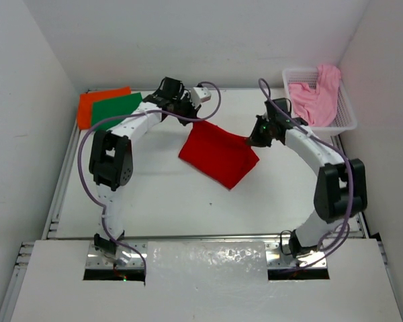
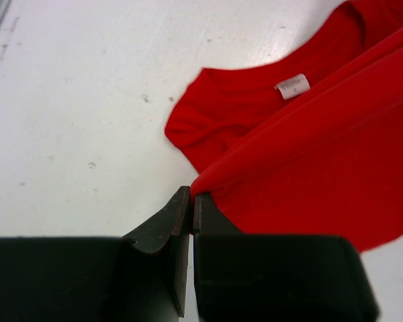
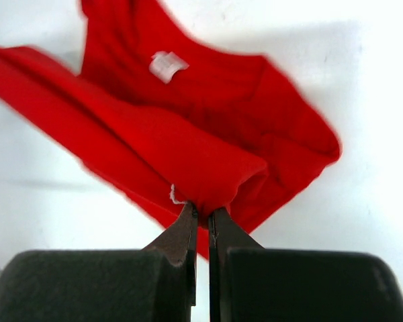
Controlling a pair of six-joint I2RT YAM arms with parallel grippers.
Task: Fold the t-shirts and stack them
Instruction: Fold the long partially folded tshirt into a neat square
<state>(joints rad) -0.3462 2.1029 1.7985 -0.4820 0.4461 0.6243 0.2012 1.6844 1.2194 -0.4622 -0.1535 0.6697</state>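
The red t-shirt hangs folded between both grippers over the middle of the table. My left gripper is shut on its left upper corner. My right gripper is shut on its right upper corner. The shirt's white neck label shows in the left wrist view and in the right wrist view. The green t-shirt lies folded on the orange t-shirt at the far left. The light pink t-shirt lies crumpled in the basket.
A white lattice basket stands at the far right corner. White walls close in the table on three sides. The arm bases sit at the near edge.
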